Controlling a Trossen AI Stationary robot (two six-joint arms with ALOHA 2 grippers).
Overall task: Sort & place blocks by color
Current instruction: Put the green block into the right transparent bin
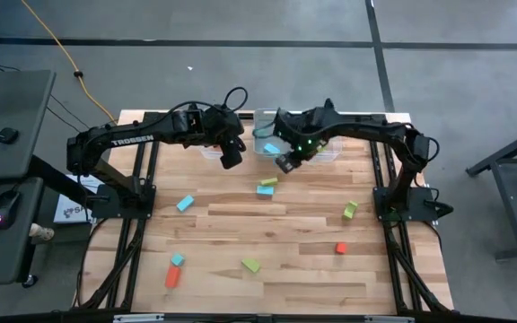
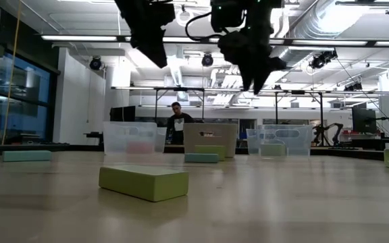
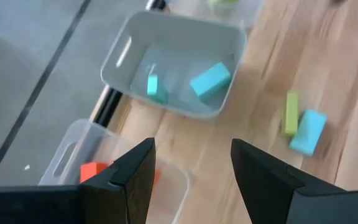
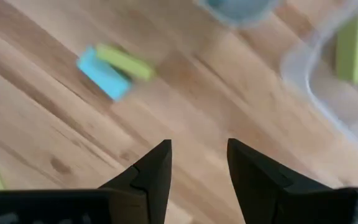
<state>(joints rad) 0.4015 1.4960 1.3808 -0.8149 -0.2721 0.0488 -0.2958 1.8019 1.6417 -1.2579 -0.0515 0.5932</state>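
We have both arms raised at the far edge of the table [image 1: 285, 287], near the three clear bins, and neither is carrying anything. Our left gripper [image 3: 191, 174] hangs above the near rim of the bin with the orange block [image 3: 93, 171], its fingers spread with only bare wood and plastic between them, which fits an arm that sits by its own bin between trips. Our right gripper [image 4: 197, 168] hovers over open wood beside the bin with the green block [image 4: 356, 50], fingers apart and empty, pointing down towards the loose pieces. The middle bin [image 3: 120, 56] holds two light blue blocks [image 3: 210, 79], so the bins appear to be one per colour. Still to sort on the table are a blue block and green block lying touching each other [image 1: 266, 186] just in front of the bins, a blue block [image 1: 185, 204] on the left, a green block [image 1: 350, 211] on the right, a small red block [image 1: 340, 248], a green block [image 1: 250, 265] near the front, and a blue and orange pair [image 1: 174, 270] at the front left. We judge the touching pair the nearest pick for the right arm, though its wrist view is too blurred to say how cleanly the two can be separated.
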